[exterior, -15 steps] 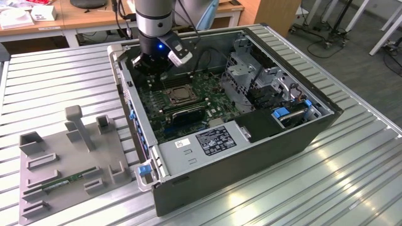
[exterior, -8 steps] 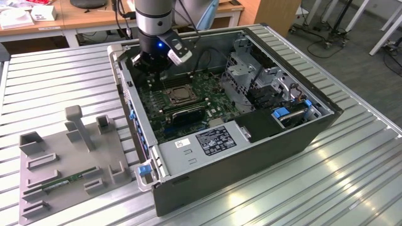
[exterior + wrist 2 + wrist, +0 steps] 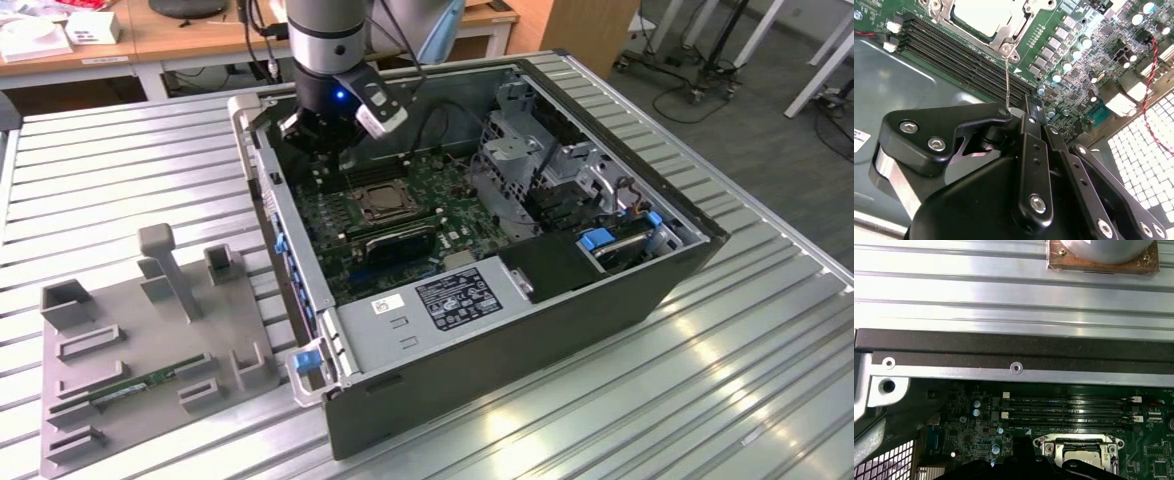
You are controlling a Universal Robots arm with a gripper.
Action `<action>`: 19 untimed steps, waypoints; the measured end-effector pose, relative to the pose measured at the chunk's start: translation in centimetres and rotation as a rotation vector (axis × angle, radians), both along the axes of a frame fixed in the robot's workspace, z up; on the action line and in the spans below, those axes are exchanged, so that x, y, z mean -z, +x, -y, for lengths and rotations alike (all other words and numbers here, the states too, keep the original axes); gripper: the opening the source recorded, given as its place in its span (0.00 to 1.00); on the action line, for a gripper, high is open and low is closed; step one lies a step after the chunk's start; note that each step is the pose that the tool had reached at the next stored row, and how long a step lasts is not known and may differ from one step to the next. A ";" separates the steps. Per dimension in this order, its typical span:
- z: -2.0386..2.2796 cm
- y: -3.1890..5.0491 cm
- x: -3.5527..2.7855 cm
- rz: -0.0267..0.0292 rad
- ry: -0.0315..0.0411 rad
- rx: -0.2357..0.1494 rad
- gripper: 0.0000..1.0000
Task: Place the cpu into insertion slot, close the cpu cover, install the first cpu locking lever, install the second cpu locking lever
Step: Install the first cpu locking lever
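Note:
The cpu [image 3: 979, 15] lies in the insertion slot [image 3: 380, 206] on the green motherboard, its silver-tan top showing through the window of the cpu cover [image 3: 1019, 22], which lies flat over it. A thin wire locking lever [image 3: 1007, 80] rises from the socket's corner, and its end rests against the side of my gripper's [image 3: 1029, 107] black fingertips, which stand together. In the exterior view my gripper [image 3: 320, 135] hangs inside the open case, just behind the socket. In the first wrist view the cpu [image 3: 1081, 457] sits framed by the cover [image 3: 1079, 441].
Long black memory slots [image 3: 964, 60] run beside the socket. The case wall [image 3: 274, 215] stands close to the gripper; a drive cage [image 3: 534, 170] and power supply [image 3: 441, 295] fill the far side. A grey fixture [image 3: 147, 340] holding a green memory stick [image 3: 134, 385] lies at the exterior view's left.

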State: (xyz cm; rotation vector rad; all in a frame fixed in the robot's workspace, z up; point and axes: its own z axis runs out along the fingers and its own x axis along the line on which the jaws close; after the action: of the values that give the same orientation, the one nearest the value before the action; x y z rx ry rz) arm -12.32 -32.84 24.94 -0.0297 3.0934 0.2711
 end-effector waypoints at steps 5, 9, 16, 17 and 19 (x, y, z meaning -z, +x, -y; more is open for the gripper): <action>0.00 0.72 0.01 0.0000 0.0001 0.000 0.11; 0.00 1.86 0.01 0.0000 0.0002 0.000 0.11; 0.00 4.10 0.01 0.0000 0.0008 0.000 0.11; 0.00 4.14 0.01 0.0000 0.0008 0.000 0.11; 0.00 4.14 0.01 0.0001 0.0007 0.000 0.11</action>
State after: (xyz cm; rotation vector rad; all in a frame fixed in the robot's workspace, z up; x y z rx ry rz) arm -8.18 -32.84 24.93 -0.0296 3.0932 0.2722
